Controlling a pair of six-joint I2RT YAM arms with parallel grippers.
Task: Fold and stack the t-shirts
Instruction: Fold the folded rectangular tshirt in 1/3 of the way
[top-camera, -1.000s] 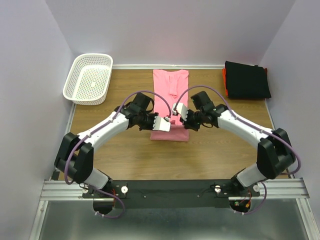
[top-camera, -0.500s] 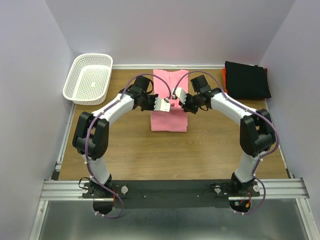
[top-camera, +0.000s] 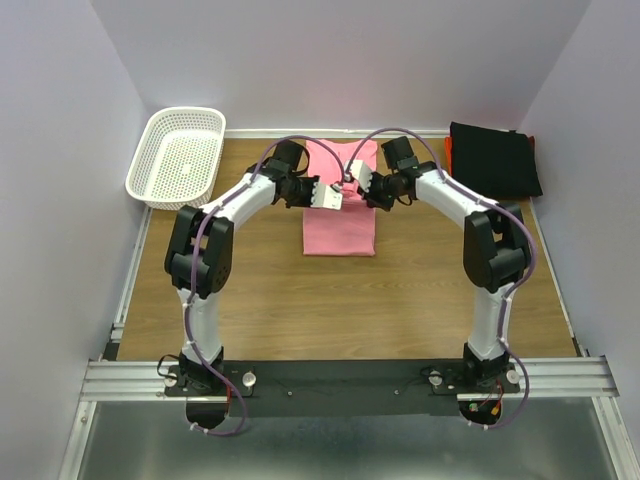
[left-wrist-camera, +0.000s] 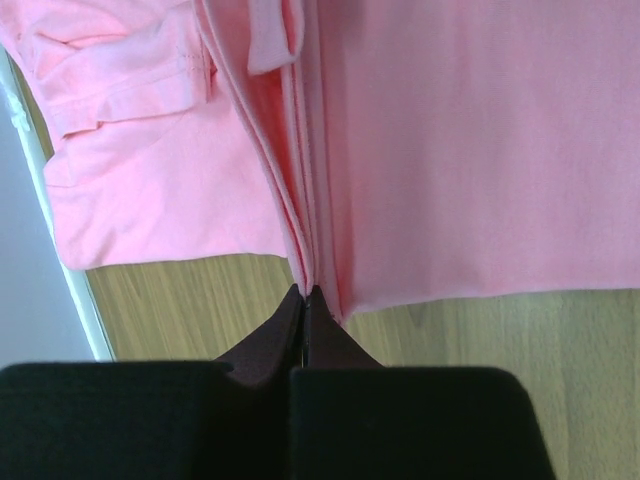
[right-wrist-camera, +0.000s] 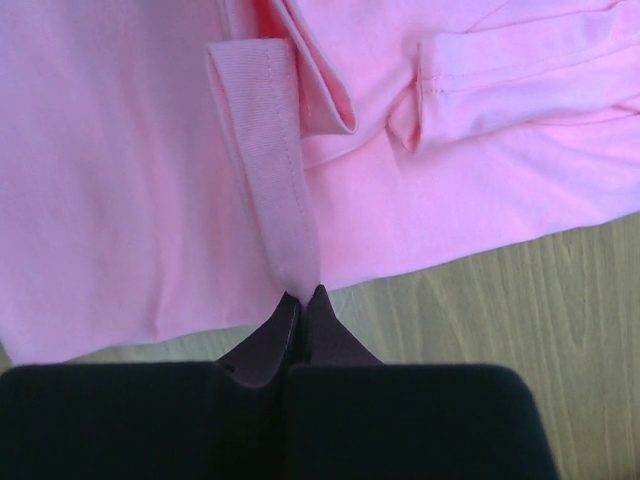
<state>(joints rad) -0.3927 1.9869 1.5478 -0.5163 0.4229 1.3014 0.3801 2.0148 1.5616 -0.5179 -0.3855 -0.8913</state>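
The pink t-shirt (top-camera: 340, 228) lies as a narrow folded strip in the middle of the table. My left gripper (top-camera: 335, 197) is shut on a bunched edge of the pink cloth (left-wrist-camera: 440, 150), which it pinches at its tips (left-wrist-camera: 303, 292). My right gripper (top-camera: 352, 187) is shut on a flat pink hem band (right-wrist-camera: 270, 160) that runs into its tips (right-wrist-camera: 303, 294). The two grippers sit close together over the shirt's far half, holding a lifted layer above the rest. The black t-shirt (top-camera: 492, 160) lies folded at the back right on the orange-red one (top-camera: 449, 155), of which only a sliver shows.
A white lattice basket (top-camera: 177, 157) stands at the back left corner. The wooden table (top-camera: 260, 300) is closed in by pale walls at the back and on both sides. Both arms arch out from the near edge to the centre.
Both grippers have moved away from the bases toward the far end, carrying the pink cloth with them. The shirt's near end now lies further from me.
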